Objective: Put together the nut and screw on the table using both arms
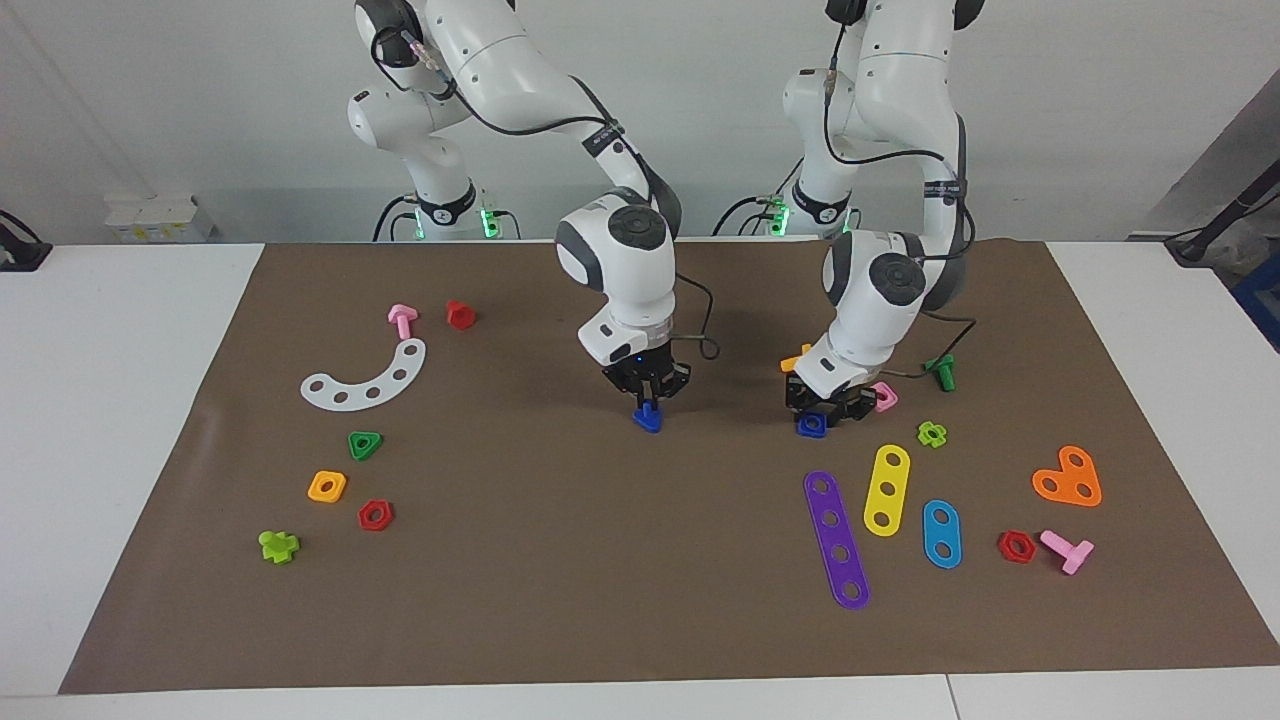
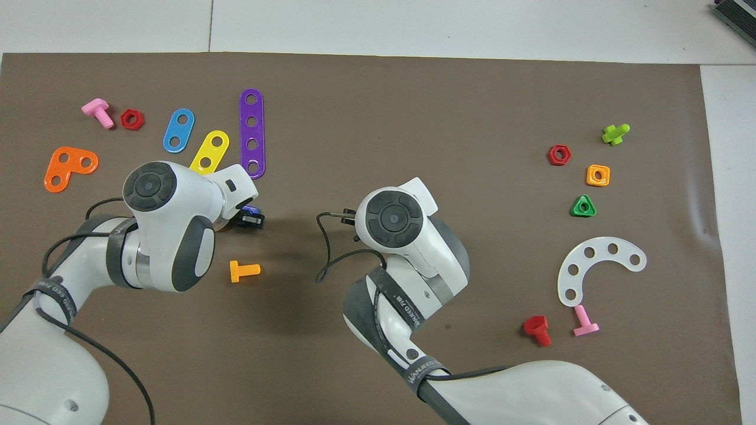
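Left pincer (image 1: 818, 412) closing on the small blue square plastic nut (image 1: 811, 425) at the surface; right pincer (image 1: 648, 398) grasps the blue triangular-headed plastic screw (image 1: 648, 418), shaft upward.

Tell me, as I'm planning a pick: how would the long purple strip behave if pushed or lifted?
The purple strip lies flat on the mat, so it would likely slide, not roll. It looks thin and holed, so probably light and perhaps bendy. Its low edge may be hard to grip.

Count: 2 arms (image 1: 620, 260). 5 hole plates (white arc (image 1: 365, 380), purple strip (image 1: 836, 540), yellow (image 1: 886, 490), blue (image 1: 941, 533), orange (image 1: 1068, 477)). 7 nuts (image 1: 327, 487), incl. blue nut (image 1: 812, 424) under left gripper (image 1: 815, 412). 7 bolts (image 1: 402, 320), incl. blue screw (image 1: 648, 417) under right gripper (image 1: 648, 400).
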You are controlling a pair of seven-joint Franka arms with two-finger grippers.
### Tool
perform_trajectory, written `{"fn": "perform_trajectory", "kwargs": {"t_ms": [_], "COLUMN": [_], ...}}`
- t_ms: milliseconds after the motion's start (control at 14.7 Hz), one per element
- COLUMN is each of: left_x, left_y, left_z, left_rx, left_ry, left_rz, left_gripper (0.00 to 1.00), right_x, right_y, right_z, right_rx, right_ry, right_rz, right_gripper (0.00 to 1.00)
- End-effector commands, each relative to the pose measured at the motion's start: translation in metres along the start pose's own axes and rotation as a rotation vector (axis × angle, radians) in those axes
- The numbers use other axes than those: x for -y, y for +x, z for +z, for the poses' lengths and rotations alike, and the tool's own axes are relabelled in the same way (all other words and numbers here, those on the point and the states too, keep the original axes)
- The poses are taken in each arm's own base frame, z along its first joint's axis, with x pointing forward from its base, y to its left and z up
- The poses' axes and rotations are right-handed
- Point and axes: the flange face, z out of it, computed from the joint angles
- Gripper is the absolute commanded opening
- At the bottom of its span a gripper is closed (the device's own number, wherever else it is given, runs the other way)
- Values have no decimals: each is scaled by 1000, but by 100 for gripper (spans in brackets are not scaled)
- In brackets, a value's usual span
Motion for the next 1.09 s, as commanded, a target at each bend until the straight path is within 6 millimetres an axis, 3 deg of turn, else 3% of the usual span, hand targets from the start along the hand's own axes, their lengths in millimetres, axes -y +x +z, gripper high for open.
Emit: {"fn": "perform_trajectory", "kwargs": {"t_ms": [0,204,340,475,815,1019], "left_x": [1,-3,-19,-74,-187,-230], "left_y": [-7,2,15,20,32,27], "left_z": [4,-7,-26,-31,-57,-61], "left_rx": [4,21,52,49,-10,-45], "left_ry": [-9,-15,-23,-21,-72,-103], "left_rz": [1,3,-25,-98,-207,-209], "left_gripper": [0,0,0,0,0,0], "right_x": [-13,-55,-92,-126,-229,-274], "right_y": [18,48,68,81,104,113], "right_z": [-20,-68,-107,-136,-202,-233], "right_rx": [-18,-31,-39,-25,-16,1], "right_ry": [-20,-24,-26,-39,-69,-17], "right_rz": [29,63,50,42,5,-18], "right_gripper": [98,99,99,99,99,99]}}
